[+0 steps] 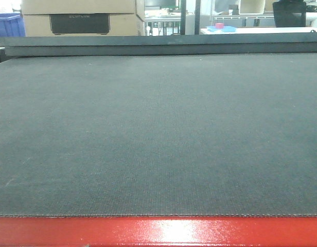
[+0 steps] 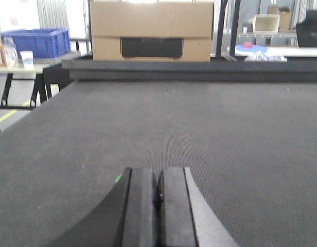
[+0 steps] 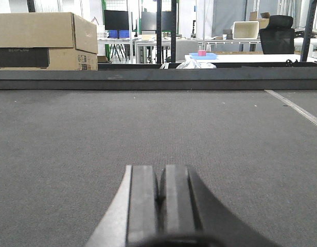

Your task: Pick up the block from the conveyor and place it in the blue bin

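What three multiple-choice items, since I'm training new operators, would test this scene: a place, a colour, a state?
1. Where is the cardboard box relative to the belt? A on it; B beyond its far edge; C under it.
2. What colour is the frame at the belt's near edge? A red; B yellow; C green.
3. How are the left gripper and right gripper? A wide open; B shut, empty; C shut on a block.
Answers: 1 B, it stands past the belt's end; 2 A, a glossy red strip shows; 3 B, each is closed on nothing.
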Available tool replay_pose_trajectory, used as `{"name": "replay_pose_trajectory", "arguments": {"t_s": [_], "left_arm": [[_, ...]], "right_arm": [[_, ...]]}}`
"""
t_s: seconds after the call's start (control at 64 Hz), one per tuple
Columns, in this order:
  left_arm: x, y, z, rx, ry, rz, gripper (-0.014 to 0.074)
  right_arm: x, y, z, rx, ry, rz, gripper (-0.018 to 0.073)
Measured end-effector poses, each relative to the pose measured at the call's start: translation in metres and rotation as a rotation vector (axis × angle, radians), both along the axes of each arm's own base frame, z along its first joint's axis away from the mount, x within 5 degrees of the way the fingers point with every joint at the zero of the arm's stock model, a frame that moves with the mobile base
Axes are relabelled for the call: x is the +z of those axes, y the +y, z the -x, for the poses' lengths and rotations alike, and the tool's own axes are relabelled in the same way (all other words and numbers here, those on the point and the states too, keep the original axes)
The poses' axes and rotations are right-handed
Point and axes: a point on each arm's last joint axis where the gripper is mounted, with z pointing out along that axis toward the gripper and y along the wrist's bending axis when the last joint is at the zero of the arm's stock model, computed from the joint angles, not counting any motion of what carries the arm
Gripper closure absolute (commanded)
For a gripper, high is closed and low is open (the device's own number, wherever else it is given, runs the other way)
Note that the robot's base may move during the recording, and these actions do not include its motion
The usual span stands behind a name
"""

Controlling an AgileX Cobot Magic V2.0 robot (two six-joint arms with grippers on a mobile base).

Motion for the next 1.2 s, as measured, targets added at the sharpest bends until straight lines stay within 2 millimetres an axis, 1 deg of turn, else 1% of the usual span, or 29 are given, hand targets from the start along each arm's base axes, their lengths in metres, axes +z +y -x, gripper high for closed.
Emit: {"name": "replay_pose_trajectory", "arguments": {"t_s": [0.188, 0.313, 0.391, 0.485, 0.578, 0.625, 0.641, 0.657, 0.688, 0.704, 0.735, 0.766, 0.782, 0.813, 0.829, 0.844, 0.86, 0.875, 0.907, 0.922, 0.954, 1.001, 1.032, 1.047, 1.063, 1.094, 1.141, 1.204], "left_arm": [[0.005, 0.000, 0.000, 0.002, -0.050, -0.001, 0.0707], [0.012, 0.001, 0.001, 0.005, -0.131, 0.040, 0.0707], [0.017, 0.001, 0.002, 0.008, -0.179, 0.054, 0.0707], [0.033, 0.001, 0.006, 0.004, -0.205, 0.056, 0.0707], [0.067, 0.000, 0.016, -0.004, -0.271, 0.055, 0.0694], [0.084, 0.000, 0.022, -0.009, -0.288, 0.054, 0.0663], [0.094, 0.000, 0.026, -0.010, -0.309, 0.053, 0.0651], [0.100, -0.001, 0.027, -0.012, -0.305, 0.052, 0.0637], [0.111, -0.001, 0.030, -0.015, -0.304, 0.047, 0.0605], [0.117, -0.001, 0.031, -0.016, -0.300, 0.044, 0.0577], [0.131, -0.002, 0.034, -0.019, -0.281, 0.038, 0.0534], [0.140, -0.002, 0.034, -0.022, -0.245, 0.035, 0.0486], [0.148, -0.002, 0.036, -0.024, -0.241, 0.033, 0.0461], [0.157, -0.003, 0.033, -0.026, -0.199, 0.031, 0.0395], [0.161, -0.003, 0.033, -0.027, -0.181, 0.030, 0.0382], [0.165, -0.003, 0.031, -0.029, -0.162, 0.030, 0.0330], [0.167, -0.003, 0.030, -0.031, -0.131, 0.030, 0.0318], [0.174, -0.003, 0.028, -0.033, -0.113, 0.030, 0.0280], [0.179, -0.004, 0.024, -0.036, -0.065, 0.030, 0.0230], [0.184, -0.004, 0.023, -0.037, -0.054, 0.029, 0.0205], [0.189, -0.004, 0.016, -0.039, -0.008, 0.030, 0.0146], [0.195, -0.004, 0.009, -0.042, 0.055, 0.030, 0.0073], [0.199, -0.004, 0.004, -0.043, 0.082, 0.028, 0.0038], [0.200, -0.004, 0.000, -0.043, 0.103, 0.029, 0.0029], [0.202, -0.004, -0.002, -0.044, 0.117, 0.029, 0.0003], [0.202, -0.004, -0.008, -0.051, 0.147, 0.028, -0.0010], [0.202, -0.005, -0.014, -0.061, 0.179, 0.025, -0.0003], [0.201, -0.006, -0.021, -0.080, 0.213, 0.023, 0.0006]], "right_arm": [[0.002, 0.000, 0.000, -0.001, -0.022, -0.002, 0.0721], [0.003, 0.000, 0.000, -0.002, -0.036, -0.003, 0.0721], [0.010, 0.000, 0.001, -0.003, -0.069, -0.005, 0.0721], [0.036, -0.001, 0.007, -0.002, -0.135, -0.010, 0.0721], [0.078, -0.001, 0.021, 0.001, -0.225, -0.016, 0.0721], [0.095, -0.002, 0.028, 0.004, -0.238, -0.016, 0.0720], [0.101, -0.002, 0.030, 0.005, -0.241, -0.016, 0.0718], [0.110, -0.002, 0.034, 0.005, -0.252, -0.017, 0.0714], [0.121, -0.002, 0.037, 0.007, -0.245, -0.016, 0.0698], [0.129, -0.002, 0.038, 0.009, -0.235, -0.014, 0.0687], [0.137, -0.002, 0.037, 0.011, -0.200, -0.011, 0.0655], [0.146, -0.001, 0.036, 0.013, -0.175, -0.008, 0.0601], [0.150, -0.001, 0.036, 0.014, -0.161, -0.007, 0.0575], [0.160, -0.001, 0.035, 0.016, -0.139, -0.005, 0.0502], [0.163, -0.001, 0.033, 0.017, -0.123, -0.004, 0.0470], [0.165, 0.000, 0.029, 0.018, -0.091, -0.001, 0.0436], [0.171, 0.000, 0.028, 0.019, -0.082, 0.000, 0.0402], [0.172, 0.000, 0.023, 0.020, -0.050, 0.003, 0.0349], [0.177, 0.001, 0.018, 0.021, -0.019, 0.005, 0.0277], [0.179, 0.001, 0.016, 0.022, -0.005, 0.006, 0.0224], [0.185, 0.001, 0.011, 0.022, 0.018, 0.008, 0.0157], [0.187, 0.002, -0.001, 0.024, 0.067, 0.012, 0.0064], [0.188, 0.003, -0.007, 0.023, 0.091, 0.015, -0.0002], [0.188, 0.003, -0.010, 0.022, 0.102, 0.017, -0.0020], [0.187, 0.003, -0.015, 0.022, 0.122, 0.020, -0.0014], [0.187, 0.003, -0.022, 0.019, 0.143, 0.026, -0.0010], [0.183, 0.004, -0.033, 0.019, 0.189, 0.032, -0.0010], [0.180, 0.005, -0.043, 0.018, 0.235, 0.038, -0.0010]]}}
